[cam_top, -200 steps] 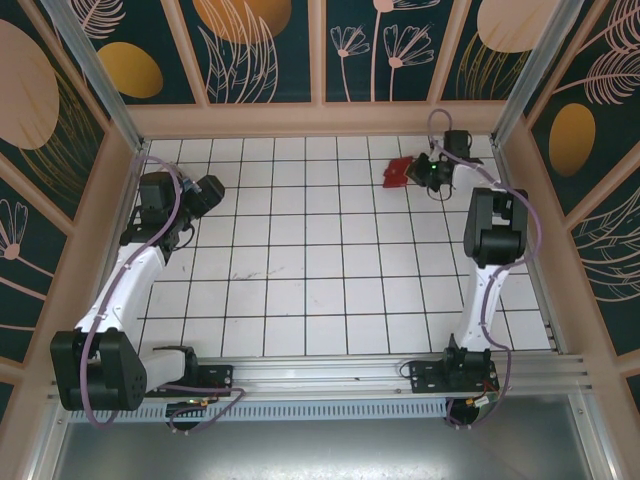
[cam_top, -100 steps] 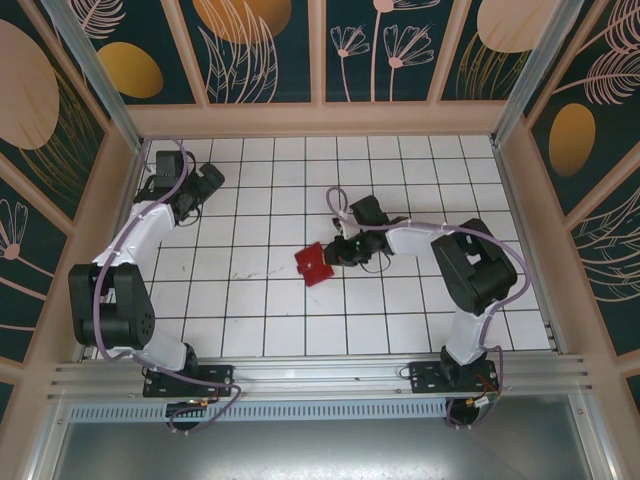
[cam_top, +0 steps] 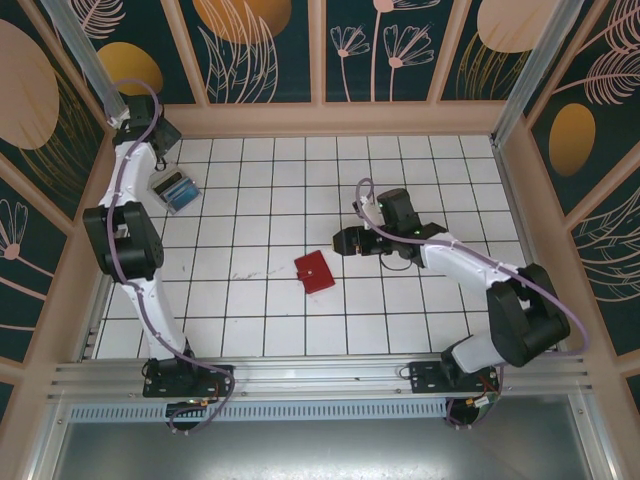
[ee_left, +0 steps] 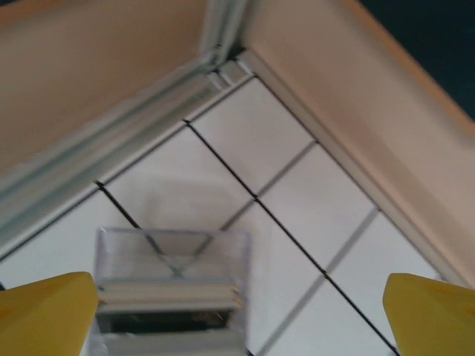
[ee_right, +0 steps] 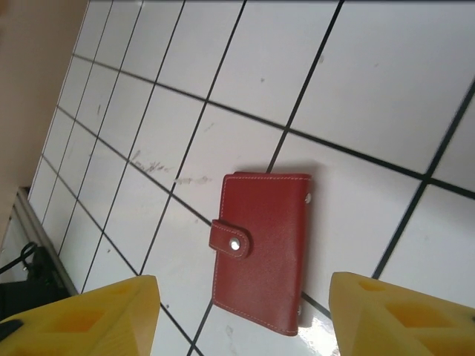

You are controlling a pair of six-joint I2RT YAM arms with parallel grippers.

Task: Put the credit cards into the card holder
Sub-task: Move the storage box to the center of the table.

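Red card holder [ee_right: 263, 248]: leather-like grain, faint sheen, pale stitching along the edges. Its closing tab carries a small shiny metal snap [ee_right: 234, 245].
White floor tiles [ee_right: 371, 67]: smooth, glossy, dark matt grout. Grey scuffs [ee_right: 159, 172] on one tile.
Clear box [ee_left: 172, 282]: hard see-through plastic, glossy.
Yellow fingers [ee_right: 82, 319] of right gripper [ee_right: 241, 297], same on left gripper [ee_left: 239, 297]: matt plastic.
Pale wall base [ee_left: 89, 67]: matt, wood-like.
Grey corner rail [ee_left: 223, 30]: brushed metal.

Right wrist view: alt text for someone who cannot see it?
A closed red card holder, snap fastened, lies flat on the white tiled table. The right gripper is open, its yellow fingertips flanking the holder without touching.
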